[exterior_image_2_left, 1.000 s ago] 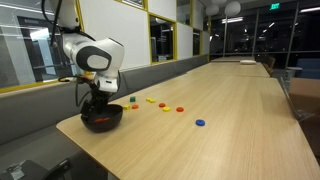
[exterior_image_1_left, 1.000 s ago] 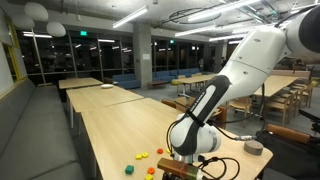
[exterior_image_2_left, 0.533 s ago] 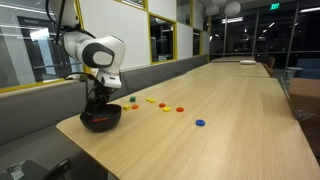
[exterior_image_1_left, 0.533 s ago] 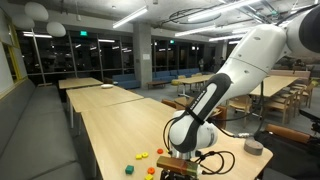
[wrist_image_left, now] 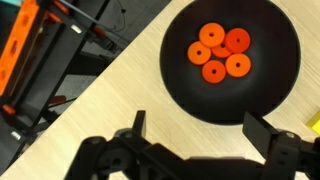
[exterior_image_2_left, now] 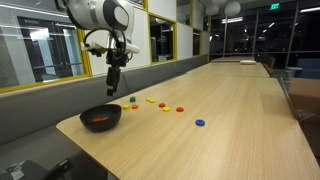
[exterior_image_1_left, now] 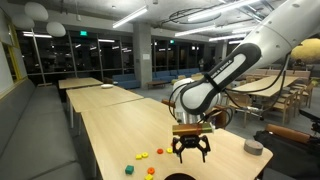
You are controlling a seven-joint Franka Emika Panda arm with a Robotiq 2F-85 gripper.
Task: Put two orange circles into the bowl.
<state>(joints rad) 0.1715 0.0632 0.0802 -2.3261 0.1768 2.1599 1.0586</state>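
The black bowl [wrist_image_left: 232, 60] lies below my gripper in the wrist view and holds several flat round orange discs [wrist_image_left: 218, 52] in a cluster. The bowl also shows in an exterior view [exterior_image_2_left: 101, 118] at the near end of the long wooden table, with orange-red inside. My gripper [wrist_image_left: 205, 128] is open and empty, raised well above the table. It hangs above and just behind the bowl in an exterior view [exterior_image_2_left: 114, 86] and shows in an exterior view [exterior_image_1_left: 191, 152] too.
Loose coloured pieces lie on the table past the bowl: yellow [exterior_image_2_left: 151, 100], red [exterior_image_2_left: 179, 108], a blue disc [exterior_image_2_left: 200, 124] and a green block [exterior_image_2_left: 132, 99]. Yellow and red pieces [exterior_image_1_left: 143, 155] and a green one [exterior_image_1_left: 128, 170] show in an exterior view. A grey cup [exterior_image_1_left: 254, 147] stands near the table edge.
My gripper has risen from down at the bowl to well above the table, with the arm lifting and straightening. The bowl has stayed in place.
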